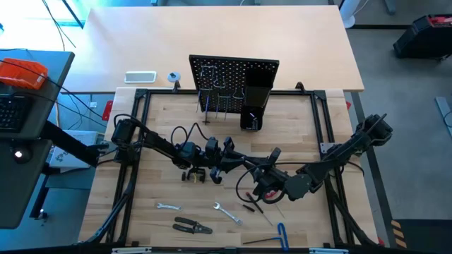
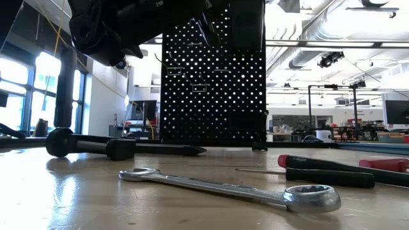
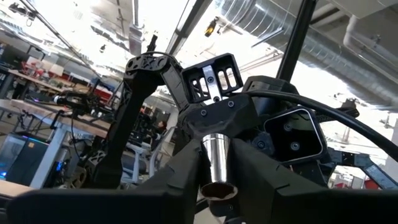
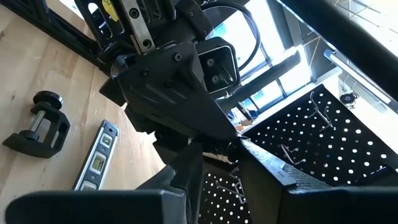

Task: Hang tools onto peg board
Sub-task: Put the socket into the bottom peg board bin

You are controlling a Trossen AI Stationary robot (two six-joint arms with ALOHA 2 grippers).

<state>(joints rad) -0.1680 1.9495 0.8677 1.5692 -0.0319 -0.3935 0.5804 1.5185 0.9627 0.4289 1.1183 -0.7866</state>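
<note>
Wrench [image 2: 236,190] lies nearest; mid-table, left gripper [image 3: 216,180] and right gripper [image 4: 214,163] both pinch 1 small metal socket [image 3: 217,163], seemingly a handover; next, 1 must release.

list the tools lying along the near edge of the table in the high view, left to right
small wrench → black-handled pliers → larger wrench → blue-handled hex key
</note>
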